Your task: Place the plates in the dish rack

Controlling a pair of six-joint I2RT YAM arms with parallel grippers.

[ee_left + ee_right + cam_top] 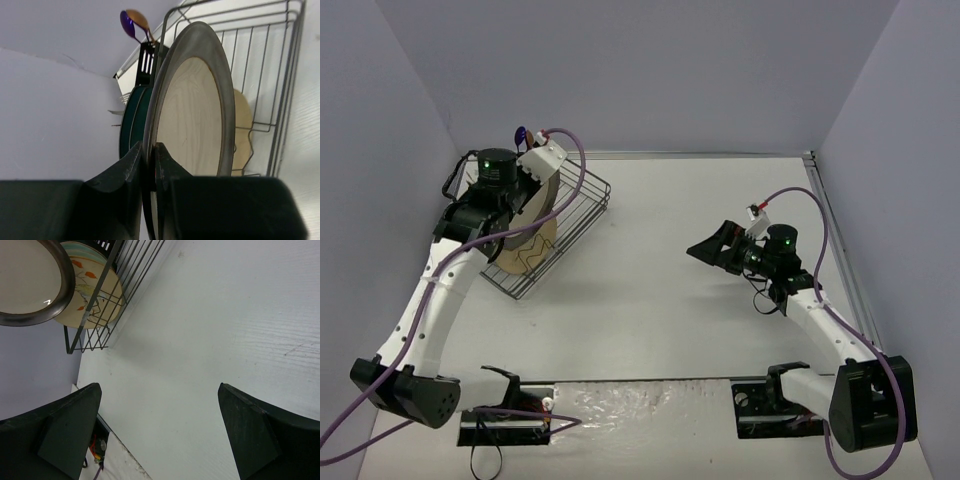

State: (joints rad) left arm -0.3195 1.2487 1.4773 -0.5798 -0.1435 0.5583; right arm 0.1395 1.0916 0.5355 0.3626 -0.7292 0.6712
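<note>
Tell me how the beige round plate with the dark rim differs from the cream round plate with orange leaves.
The beige dark-rimmed round plate has a plain centre; the cream round plate with orange leaves is patterned. The left gripper pinches the beige plate's edge; nothing grips the cream one in the black wire rack. Both stand on edge.

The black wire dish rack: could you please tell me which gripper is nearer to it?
Left. The left gripper is over the dish rack, shut on a beige dark-rimmed round plate; the right gripper hangs open far off to its right.
</note>
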